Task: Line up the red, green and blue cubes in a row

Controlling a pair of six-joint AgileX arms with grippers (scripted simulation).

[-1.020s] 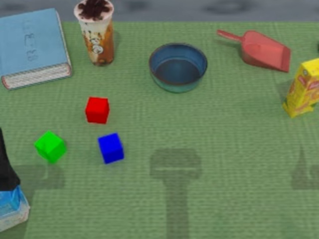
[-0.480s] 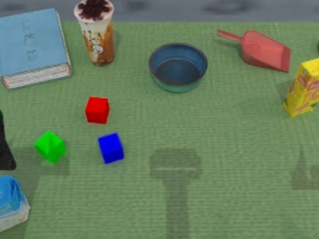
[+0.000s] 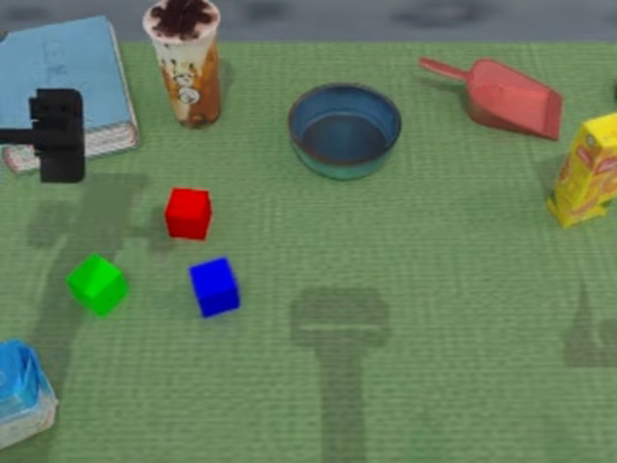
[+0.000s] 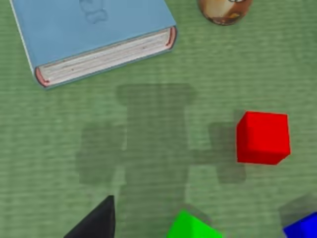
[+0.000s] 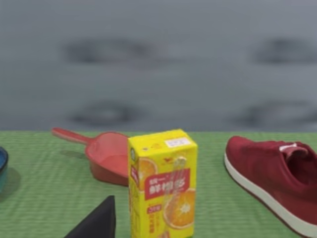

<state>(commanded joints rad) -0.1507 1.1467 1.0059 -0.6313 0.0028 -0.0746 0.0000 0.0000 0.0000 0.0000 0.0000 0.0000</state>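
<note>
Yellow juice carton (image 5: pixel 163 184) w/ orange pics stands upright on green mat (image 5: pixel 44 198), nearest thing in view. Just behind it, red scoop (image 5: pixel 101 154), handle lying along the mat away from carton. Dark red shoe (image 5: pixel 272 171) w/ white sole sits apart on carton's other side. Blue bowl (image 5: pixel 2 166) rim barely visible at frame edge. Grey wall (image 5: pixel 158 64) behind. Black finger tip (image 5: pixel 96 223) low in frame.

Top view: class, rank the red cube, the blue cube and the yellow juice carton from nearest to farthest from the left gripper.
Measured from the left gripper, over the book at far left:
1. Red cube, nearest.
2. Blue cube, nearer the front.
3. Yellow juice carton, far right edge.
</note>
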